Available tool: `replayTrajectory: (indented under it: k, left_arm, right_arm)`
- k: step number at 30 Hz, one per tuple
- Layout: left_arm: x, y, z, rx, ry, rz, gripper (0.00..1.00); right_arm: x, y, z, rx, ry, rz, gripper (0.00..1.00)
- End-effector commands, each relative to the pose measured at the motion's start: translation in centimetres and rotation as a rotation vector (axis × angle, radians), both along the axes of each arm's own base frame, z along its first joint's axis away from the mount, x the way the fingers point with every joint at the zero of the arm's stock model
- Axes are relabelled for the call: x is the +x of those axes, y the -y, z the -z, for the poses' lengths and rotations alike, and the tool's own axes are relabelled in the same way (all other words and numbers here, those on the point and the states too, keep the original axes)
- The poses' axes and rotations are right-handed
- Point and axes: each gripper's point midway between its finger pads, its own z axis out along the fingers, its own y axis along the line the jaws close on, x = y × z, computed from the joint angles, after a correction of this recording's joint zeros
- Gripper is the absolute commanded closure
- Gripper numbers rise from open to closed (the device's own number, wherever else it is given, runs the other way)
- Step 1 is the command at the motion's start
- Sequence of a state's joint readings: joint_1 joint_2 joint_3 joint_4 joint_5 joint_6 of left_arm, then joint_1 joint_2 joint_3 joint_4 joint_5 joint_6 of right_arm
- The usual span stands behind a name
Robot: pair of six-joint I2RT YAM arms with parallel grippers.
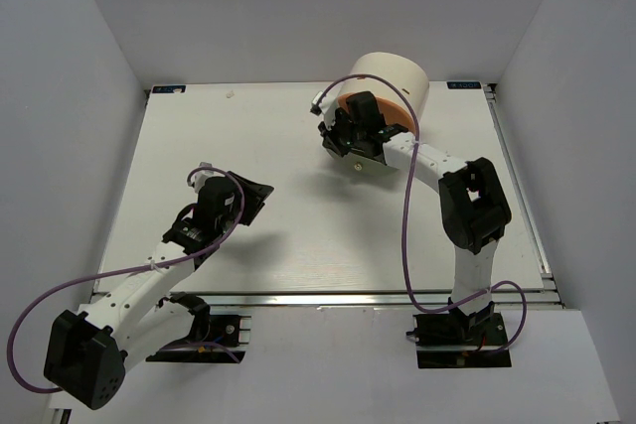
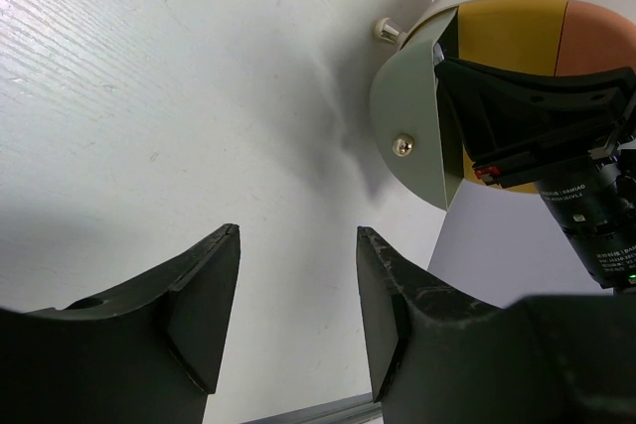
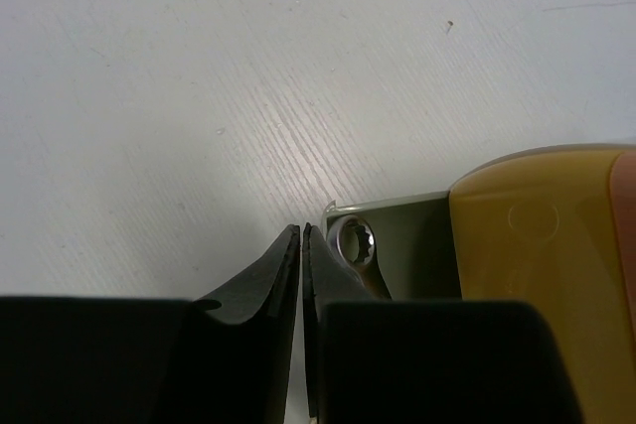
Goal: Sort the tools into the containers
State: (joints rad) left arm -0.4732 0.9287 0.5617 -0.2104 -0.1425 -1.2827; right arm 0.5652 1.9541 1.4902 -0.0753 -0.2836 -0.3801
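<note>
Silver combination wrench: ring end visible inside the pale grey-green drawer, close to the drawer's near corner. Its shank runs out of sight behind a finger of the right gripper. The open end cannot be seen.

Drawer: pulled out from the cream drum-shaped cabinet, which stands at the far side of the white table, right of centre. In the left wrist view the drawer's front swings outward and carries a small metal knob. The yellow drawer front and orange drawer front sit beside it, flush with the drum.

Right gripper: hovering over the open drawer at the cabinet's front. Fingers pressed together, only a hairline slit between them, nothing clamped. The tips are just beside the wrench's ring; contact cannot be told.

Left gripper: raised over bare table, well apart from the cabinet, facing it. Jaws about half open, nothing between them.

Purple cable: loops along the right arm.
</note>
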Motion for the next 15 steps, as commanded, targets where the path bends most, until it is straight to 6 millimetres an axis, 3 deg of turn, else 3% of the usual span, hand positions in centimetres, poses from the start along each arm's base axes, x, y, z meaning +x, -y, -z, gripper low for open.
replayTrajectory:
  k: [1, 15]
  left_arm:
    - [-0.1, -0.3, 0.3, 0.007, -0.005, -0.009, 0.40]
    - [0.0, -0.2, 0.3, 0.006, -0.005, -0.006, 0.40]
  right_arm:
    - [1.6, -0.6, -3.4, 0.045, 0.085, 0.029, 0.90]
    - [2.2, 0.3, -1.7, -0.005, 0.073, 0.071, 0.92]
